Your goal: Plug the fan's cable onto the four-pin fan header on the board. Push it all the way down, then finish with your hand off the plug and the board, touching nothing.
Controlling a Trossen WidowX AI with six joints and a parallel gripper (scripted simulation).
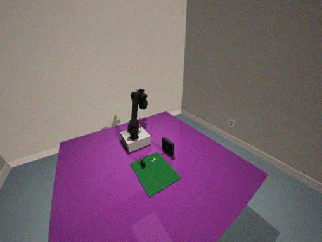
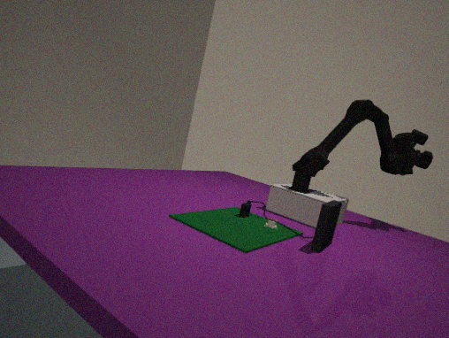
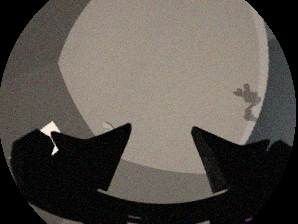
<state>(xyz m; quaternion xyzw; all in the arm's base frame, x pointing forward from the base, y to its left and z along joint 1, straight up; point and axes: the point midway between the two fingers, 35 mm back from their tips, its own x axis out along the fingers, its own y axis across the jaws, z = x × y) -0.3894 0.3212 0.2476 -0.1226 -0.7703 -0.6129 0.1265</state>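
Gripper (image 3: pixel 160 139) open; plug (image 1: pixel 142 164) indistinct.

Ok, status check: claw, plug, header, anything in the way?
Claw open, empty, high above base. Plug standing on green board, header bare beside it. Fan stands off the board's edge.

The purple table (image 2: pixel 133 265) carries a green board (image 2: pixel 230 227), the white base block (image 2: pixel 300 205) and, seemingly, an upright fan (image 2: pixel 324 227).

Header (image 1: pixel 153 159): pale speck on the board; pins too small to count.
Plug (image 2: pixel 245 209): dark lump; shape unclear.
Cable (image 1: pixel 139 157): thin, mostly lost in blur.
Fingers: bases cut off by the wrist view's dark rim.
Surface (image 2: pixel 133 248): cropped at the edges.
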